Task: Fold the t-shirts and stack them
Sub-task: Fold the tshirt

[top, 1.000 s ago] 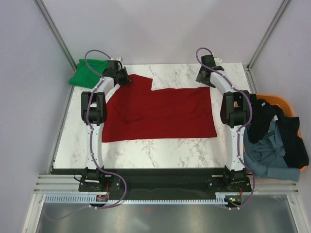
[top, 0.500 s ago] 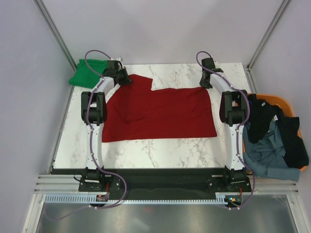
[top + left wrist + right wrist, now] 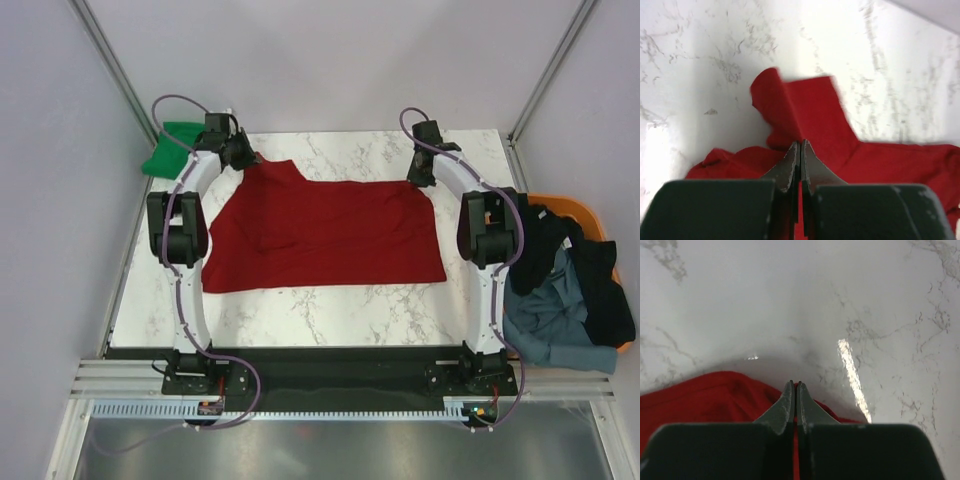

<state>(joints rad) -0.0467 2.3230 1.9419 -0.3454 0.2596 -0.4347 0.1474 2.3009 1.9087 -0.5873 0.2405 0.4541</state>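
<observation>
Jaws on both arms pinch the far edge of the dark red soft cloth t-shirt [image 3: 320, 235] spread on the white marbled table [image 3: 330, 300]: left gripper [image 3: 240, 153] at the sleeve, right gripper [image 3: 421, 176] at the opposite corner, probably to lift it evenly for folding

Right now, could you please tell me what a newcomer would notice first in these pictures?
The dark red t-shirt spread across the middle of the marble table catches the eye first, with the left gripper and right gripper each shut on one of its far corners. Next comes the orange basket off the table's right edge, heaped with black and grey-blue garments, and a green shirt folded at the far left corner.
</observation>
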